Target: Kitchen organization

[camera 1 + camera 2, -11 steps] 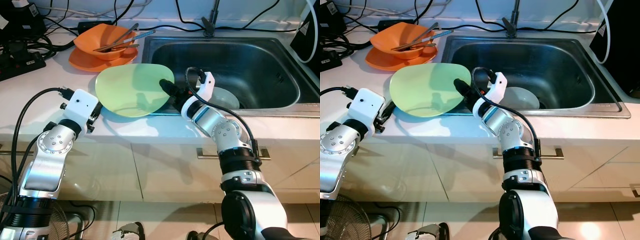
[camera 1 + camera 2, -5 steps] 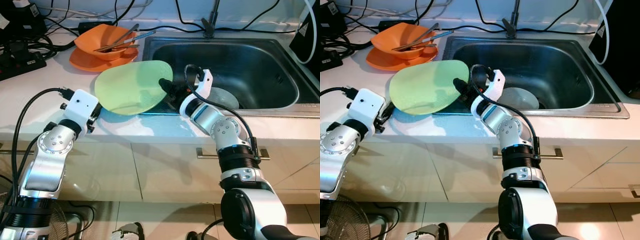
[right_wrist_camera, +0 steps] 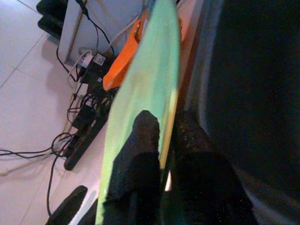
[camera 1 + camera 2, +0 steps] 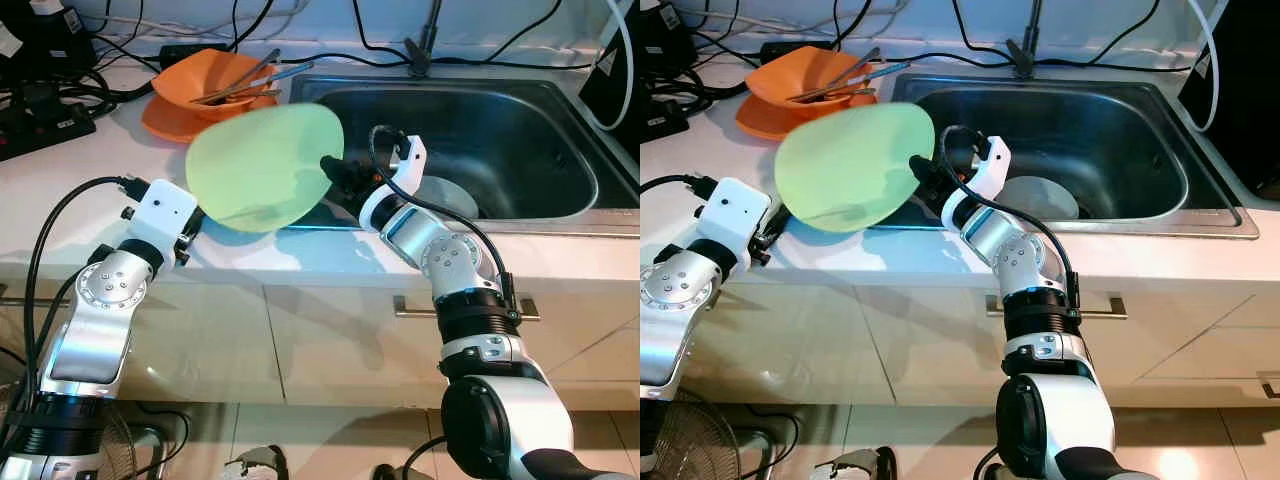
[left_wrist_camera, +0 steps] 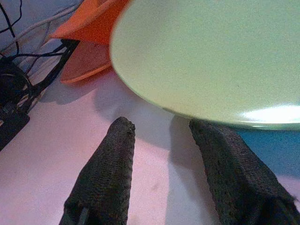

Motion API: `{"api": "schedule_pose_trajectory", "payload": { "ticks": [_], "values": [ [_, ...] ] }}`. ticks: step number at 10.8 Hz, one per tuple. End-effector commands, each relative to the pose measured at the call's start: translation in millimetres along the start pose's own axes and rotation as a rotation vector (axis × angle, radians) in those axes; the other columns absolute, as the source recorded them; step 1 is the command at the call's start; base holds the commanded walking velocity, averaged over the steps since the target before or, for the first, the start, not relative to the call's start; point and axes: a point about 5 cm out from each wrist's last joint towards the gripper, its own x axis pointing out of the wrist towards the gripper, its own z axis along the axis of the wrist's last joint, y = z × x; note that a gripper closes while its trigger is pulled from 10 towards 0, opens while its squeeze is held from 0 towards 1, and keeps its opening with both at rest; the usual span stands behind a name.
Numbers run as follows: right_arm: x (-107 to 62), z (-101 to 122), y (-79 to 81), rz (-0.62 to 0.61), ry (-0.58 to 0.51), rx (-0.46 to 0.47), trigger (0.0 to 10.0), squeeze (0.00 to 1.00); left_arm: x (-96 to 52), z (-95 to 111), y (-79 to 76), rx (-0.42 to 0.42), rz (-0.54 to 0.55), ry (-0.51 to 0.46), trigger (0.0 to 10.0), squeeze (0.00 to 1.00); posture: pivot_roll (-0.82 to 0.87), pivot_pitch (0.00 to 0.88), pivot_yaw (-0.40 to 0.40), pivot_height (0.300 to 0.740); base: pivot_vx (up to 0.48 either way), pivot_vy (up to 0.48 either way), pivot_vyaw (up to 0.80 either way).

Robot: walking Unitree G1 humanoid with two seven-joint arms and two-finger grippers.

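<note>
green plate (image 4: 262,166): held tilted, lifted off the table (image 4: 60,190), just left of the sink (image 4: 470,140); its right edge is pinched, its lower left edge hangs above the left gripper.
right gripper (image 4: 330,170): closed on the green plate's right edge, at the sink's left rim; in the right wrist view one finger (image 3: 140,140) is seen on each face of the plate.
right arm (image 4: 440,260): bent up from below the table front, reaching over the sink's front left corner.
left gripper (image 5: 161,136): fingers spread apart, nothing between them; low over the table, left of the sink, just under the plate's lower rim; contact with the plate cannot be told.
left arm (image 4: 105,300): raised in front of the table edge, well left of the sink.
orange bowl (image 4: 205,75): on the table, behind the green plate, left of the sink's back corner; stacked on an orange plate (image 4: 165,120).
utensils (image 4: 245,80): metal pieces laid in the orange bowl, handles pointing toward the sink.
white bowl (image 4: 440,195): inside the sink, near its front wall, just right of the right arm's wrist.
faucet (image 4: 425,40): at the sink's back rim, partly cut off.
cables (image 4: 60,90): black leads and a power strip on the table, far left of the sink.
cabinet handle (image 4: 415,305): on the front below the sink, partly hidden by the right arm.
</note>
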Motion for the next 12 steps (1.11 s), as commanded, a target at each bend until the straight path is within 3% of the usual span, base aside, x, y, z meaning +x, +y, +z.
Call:
{"api": "schedule_pose_trajectory", "payload": {
  "ticks": [1, 3, 6, 9, 10, 11, 12],
  "values": [
    [-0.2, -10, -3.4, -0.017, 0.03, 0.017, 0.0, 0.0, 0.5, 2, -3.9, 0.001, -0.016, -0.004, 10.0, 0.0, 0.16, 0.078, -0.002, 0.74, 0.0, 0.0, 0.0],
    [-3.7, -5, -3.7, -0.01, 0.003, 0.019, 0.0, 0.0, 0.1, 1, -4.0, 0.0, -0.016, -0.005, 10.0, 0.0, 0.16, 0.079, -0.001, 0.74, 0.0, 0.0, 0.0],
    [-25.1, 19, -19.8, -0.025, -0.098, 0.005, 0.0, 0.0, -0.2, 1, -7.2, -0.011, -0.027, -0.006, 10.0, 0.0, 0.15, 0.081, 0.001, 0.74, 0.0, 0.0, 0.0],
    [-46.8, 54, -35.9, -0.09, -0.251, -0.027, 0.0, 0.0, -0.1, 1, -8.6, -0.021, -0.031, -0.009, 10.0, 0.0, 0.14, 0.085, 0.005, 0.74, 0.0, 0.0, 0.0],
    [-58.0, 78, -37.4, -0.106, -0.359, -0.054, 10.0, 0.0, 1.4, 4, -12.1, -0.074, -0.035, -0.038, 10.0, 0.0, 0.14, 0.085, 0.006, 0.74, 0.0, 0.0, 0.0],
    [-70.4, 103, -35.3, -0.105, -0.484, -0.083, 10.0, 0.0, 2.6, 17, -23.5, -0.199, -0.058, -0.136, 10.0, 0.0, 0.13, 0.086, 0.007, 0.74, 0.0, 0.0, 0.0],
    [-80.0, 123, -33.3, -0.117, -0.584, -0.103, 10.0, 0.0, 3.1, 29, -37.6, -0.251, -0.086, -0.209, 10.0, 0.0, 0.13, 0.087, 0.007, 0.74, 0.0, 0.0, 0.0]
  ]
}}
